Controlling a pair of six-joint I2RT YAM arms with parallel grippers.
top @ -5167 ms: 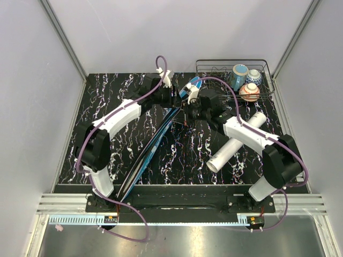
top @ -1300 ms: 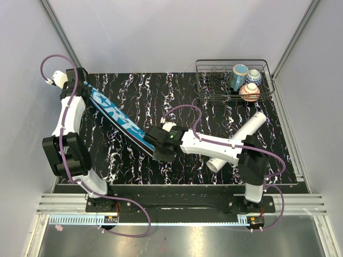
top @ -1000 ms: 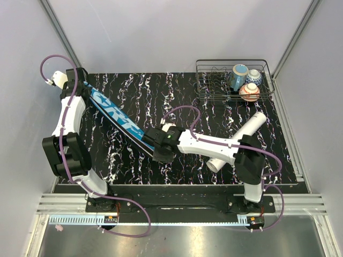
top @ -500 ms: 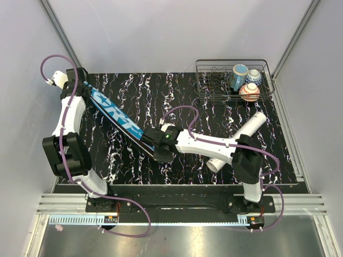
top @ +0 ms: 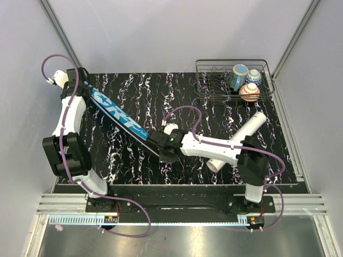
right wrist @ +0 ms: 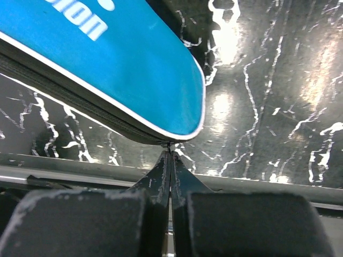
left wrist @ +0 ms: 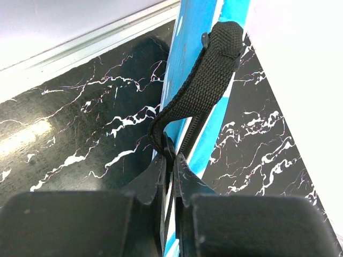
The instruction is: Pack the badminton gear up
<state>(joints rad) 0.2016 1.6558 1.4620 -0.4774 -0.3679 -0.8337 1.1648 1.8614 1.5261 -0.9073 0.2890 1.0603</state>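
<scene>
The teal "SPORT" racket bag [top: 120, 118] lies diagonally from the far left corner to the table's middle. My left gripper [top: 83, 90] is at its far end, shut on the bag's black webbing strap [left wrist: 201, 88], which loops up from the fingertips of that gripper [left wrist: 172, 155]. My right gripper [top: 159, 151] is at the bag's rounded near end [right wrist: 123, 69], with its jaws [right wrist: 170, 152] shut on the small zipper pull [right wrist: 169, 144]. The long white tube [top: 254, 124] lies at the right, partly under the right arm. No rackets or shuttlecocks show.
A black wire rack [top: 214, 68] stands at the far right corner with ceramic cups [top: 249, 92] in it. Aluminium rails border the black marbled table [top: 177, 91]. The near table edge [right wrist: 257, 182] runs just below the right gripper.
Five seconds ago both grippers held the bag at the far middle; it now lies diagonally toward the far left. In the last second the right gripper shifted slightly right along the bag's near end.
</scene>
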